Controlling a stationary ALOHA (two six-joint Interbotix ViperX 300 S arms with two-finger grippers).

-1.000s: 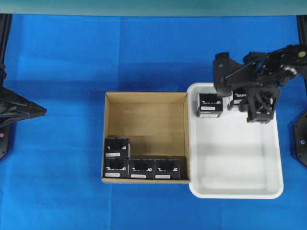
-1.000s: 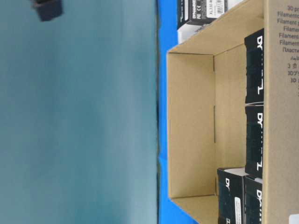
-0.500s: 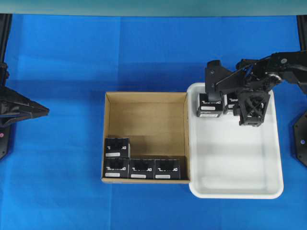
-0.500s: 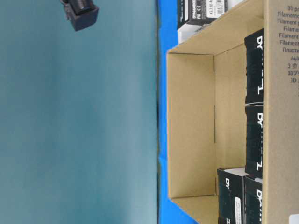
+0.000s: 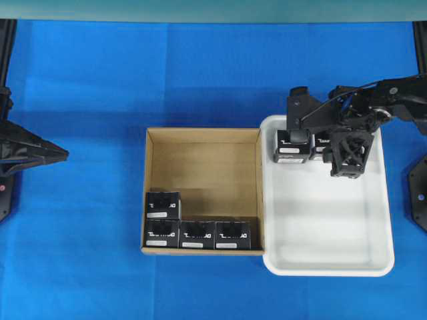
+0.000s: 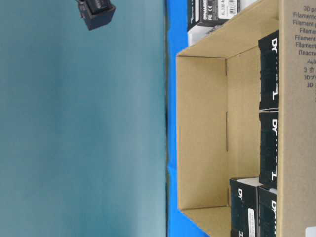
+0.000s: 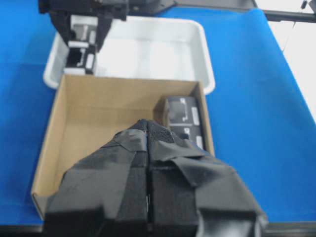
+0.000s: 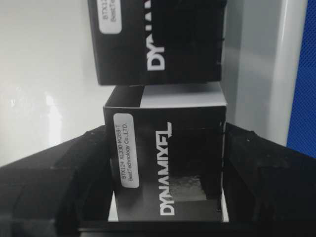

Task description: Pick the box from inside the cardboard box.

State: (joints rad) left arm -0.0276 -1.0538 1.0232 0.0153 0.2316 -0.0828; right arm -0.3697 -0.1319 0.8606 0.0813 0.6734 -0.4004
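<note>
Box (image 8: 165,168) sits between the right gripper's (image 8: 165,197) jaws, which stand on either side of it inside the white tray (image 5: 333,253); whether they are pinching it or have just let go cannot be told. A second black box (image 8: 158,42) stands just beyond it in the tray's same corner. Beside the tray, the cardboard box (image 5: 203,157) holds four more black boxes (image 5: 197,235) along the wall away from that corner. The left gripper (image 7: 148,148) waits with jaws pressed together, well apart from the tray. Judging by this, two boxes are out and four are left to pick. The held-or-released box reads "DYNAMIXEL" in white, and its small white label reads roughly "XL330-M288-T, BestTechnology Co., LTD."
</note>
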